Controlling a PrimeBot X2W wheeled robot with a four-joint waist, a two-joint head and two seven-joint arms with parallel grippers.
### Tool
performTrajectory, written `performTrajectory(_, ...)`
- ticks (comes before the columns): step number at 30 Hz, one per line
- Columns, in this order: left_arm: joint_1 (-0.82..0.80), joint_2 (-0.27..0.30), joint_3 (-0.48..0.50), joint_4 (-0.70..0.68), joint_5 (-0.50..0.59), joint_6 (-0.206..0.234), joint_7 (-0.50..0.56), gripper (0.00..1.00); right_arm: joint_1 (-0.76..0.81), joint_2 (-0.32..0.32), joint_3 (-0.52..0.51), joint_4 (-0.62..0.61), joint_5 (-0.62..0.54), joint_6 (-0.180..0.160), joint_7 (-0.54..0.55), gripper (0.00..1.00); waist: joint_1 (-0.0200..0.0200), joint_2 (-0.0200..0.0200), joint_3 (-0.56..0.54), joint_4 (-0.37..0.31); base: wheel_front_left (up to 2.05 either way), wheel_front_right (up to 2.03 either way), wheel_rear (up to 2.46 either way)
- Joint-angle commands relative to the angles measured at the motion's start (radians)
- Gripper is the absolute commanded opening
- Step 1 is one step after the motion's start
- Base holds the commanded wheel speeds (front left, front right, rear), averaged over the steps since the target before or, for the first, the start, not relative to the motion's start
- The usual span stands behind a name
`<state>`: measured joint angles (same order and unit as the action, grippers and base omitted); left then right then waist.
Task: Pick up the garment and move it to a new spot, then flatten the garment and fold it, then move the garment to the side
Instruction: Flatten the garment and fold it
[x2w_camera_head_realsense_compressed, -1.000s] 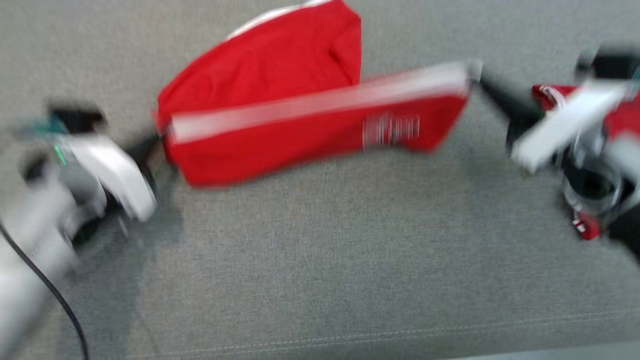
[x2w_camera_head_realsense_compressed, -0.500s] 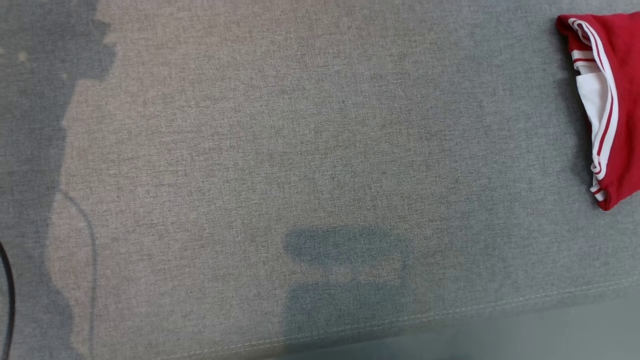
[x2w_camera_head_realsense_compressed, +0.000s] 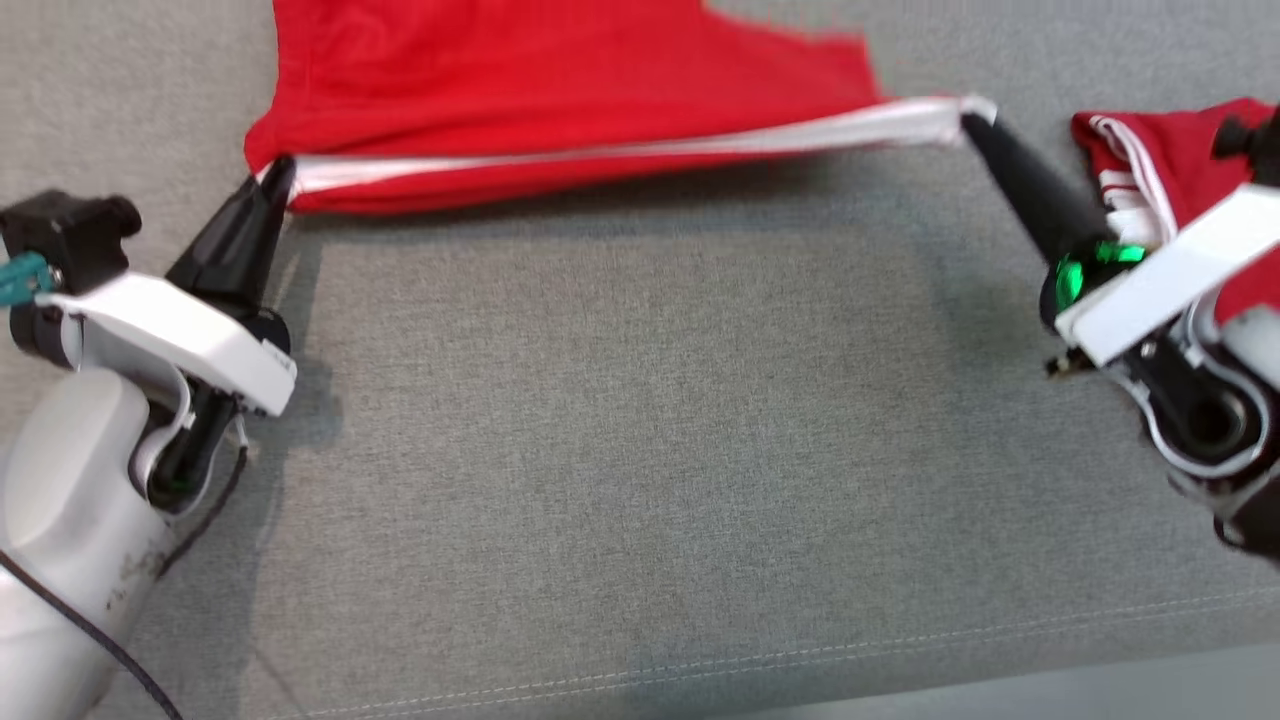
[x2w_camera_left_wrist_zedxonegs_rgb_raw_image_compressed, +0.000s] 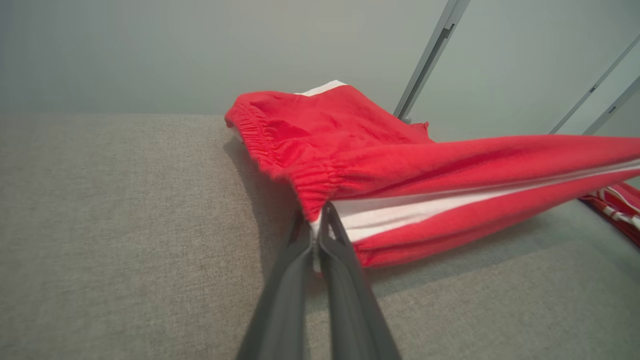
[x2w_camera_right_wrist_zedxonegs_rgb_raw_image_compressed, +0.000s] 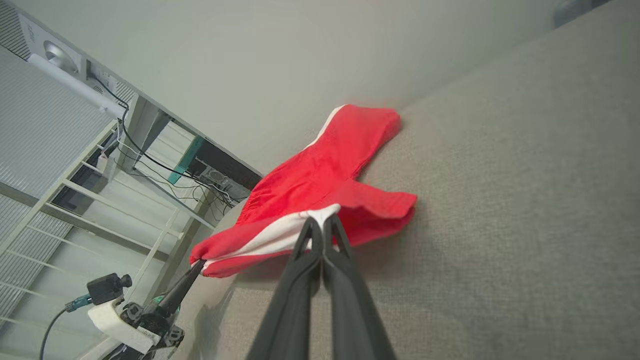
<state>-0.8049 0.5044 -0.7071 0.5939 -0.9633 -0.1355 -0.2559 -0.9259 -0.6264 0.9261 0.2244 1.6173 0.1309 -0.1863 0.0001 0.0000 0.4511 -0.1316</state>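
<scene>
The garment (x2w_camera_head_realsense_compressed: 560, 90) is a pair of red shorts with a white side stripe, held stretched above the grey surface at the top of the head view. My left gripper (x2w_camera_head_realsense_compressed: 280, 172) is shut on its left end by the elastic waistband (x2w_camera_left_wrist_zedxonegs_rgb_raw_image_compressed: 280, 150). My right gripper (x2w_camera_head_realsense_compressed: 968, 118) is shut on the white stripe at the garment's right end. In the left wrist view my left gripper (x2w_camera_left_wrist_zedxonegs_rgb_raw_image_compressed: 317, 220) pinches the garment (x2w_camera_left_wrist_zedxonegs_rgb_raw_image_compressed: 400, 165) at the stripe. In the right wrist view my right gripper (x2w_camera_right_wrist_zedxonegs_rgb_raw_image_compressed: 320, 225) pinches the garment (x2w_camera_right_wrist_zedxonegs_rgb_raw_image_compressed: 320, 180), whose far part rests on the surface.
A second red garment with white trim (x2w_camera_head_realsense_compressed: 1150, 170) lies at the far right, behind my right arm. The grey fabric surface (x2w_camera_head_realsense_compressed: 640, 450) spreads wide below the held garment, with a stitched front edge (x2w_camera_head_realsense_compressed: 900, 640). A wall and metal framing (x2w_camera_left_wrist_zedxonegs_rgb_raw_image_compressed: 430, 55) stand behind.
The head view has swung between frames. Half a second ago it showed bare grey surface and the second garment; now it shows both grippers holding the garment stretched, higher in the picture than one second ago.
</scene>
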Motion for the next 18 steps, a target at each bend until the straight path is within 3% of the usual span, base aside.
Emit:
performTrajectory(1, 0.012, 0.048, 0.058, -0.011, 0.012, 0.005, -0.006, 0.00, 0.062, -0.036, -0.003, -0.021, 0.014, 0.000, -0.010, 0.00, -0.0001, 0.0000, -0.058, 0.009, 0.00, 0.00, 0.00)
performTrajectory(8, 0.159, 0.007, 0.141, -0.004, 0.046, 0.005, -0.006, 0.00, 0.193, -0.043, 0.008, -0.021, 0.033, 0.000, -0.001, 0.00, -0.0001, 0.0000, -0.148, 0.009, 0.00, 0.00, 0.00)
performTrajectory(18, 0.364, -0.094, 0.256, 0.000, 0.120, 0.005, -0.006, 0.00, 0.307, -0.063, 0.007, -0.007, 0.016, 0.000, 0.016, 0.00, -0.0001, 0.0000, -0.250, 0.013, 0.00, 0.00, 0.00)
